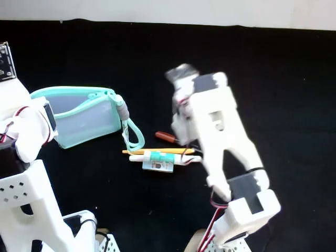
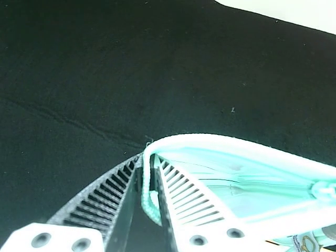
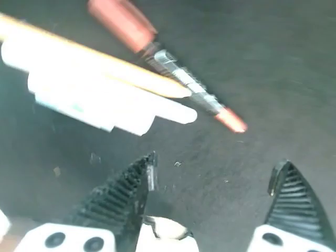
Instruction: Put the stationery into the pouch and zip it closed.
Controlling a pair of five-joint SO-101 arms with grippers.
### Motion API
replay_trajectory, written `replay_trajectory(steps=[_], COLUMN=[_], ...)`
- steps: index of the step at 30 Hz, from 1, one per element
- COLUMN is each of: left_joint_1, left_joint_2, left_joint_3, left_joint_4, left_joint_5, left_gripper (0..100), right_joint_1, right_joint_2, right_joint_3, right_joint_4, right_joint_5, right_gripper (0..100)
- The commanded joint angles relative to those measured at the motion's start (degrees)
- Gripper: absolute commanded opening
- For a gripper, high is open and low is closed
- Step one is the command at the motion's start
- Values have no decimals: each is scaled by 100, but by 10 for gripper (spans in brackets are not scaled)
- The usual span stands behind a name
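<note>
The mint-green pouch (image 1: 79, 118) lies on the black table with its top open and a wrist loop (image 1: 134, 134) trailing toward the stationery. My left gripper (image 2: 148, 157) is shut on the pouch's rim (image 2: 220, 144) at its end. A red-brown pen (image 3: 157, 52), a yellow pencil (image 3: 94, 58) and a white glue-like stick with a teal label (image 3: 100, 100) lie together just beyond my right gripper (image 3: 216, 168). That gripper is open and low over the cloth, holding nothing. In the high view the same items (image 1: 157, 157) lie beside the right arm (image 1: 220, 126).
The black cloth (image 1: 273, 79) covers the table, with bare room to the right and behind. A pale wall edge runs along the back. The left arm's base (image 1: 26, 210) stands at the front left.
</note>
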Motion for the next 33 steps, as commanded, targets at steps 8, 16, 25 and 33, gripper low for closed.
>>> replay_trajectory(steps=[8, 16, 25, 33], left_joint_1=[-22, -22, -31, -31], left_joint_2=[136, 163, 163, 171], left_joint_3=[84, 84, 92, 92], left_joint_4=[105, 105, 105, 105], left_joint_5=[-53, -53, -53, -53], left_gripper=[7, 7, 7, 7], right_joint_1=[-954, -1464, -1736, -1534], right_joint_2=[-84, -40, -40, -110], right_joint_3=[1437, 1481, 2237, 2255], right_joint_4=[-1376, -2343, -3204, -3398], right_joint_5=[2075, 2180, 2470, 2066], right_gripper=[332, 332, 307, 2])
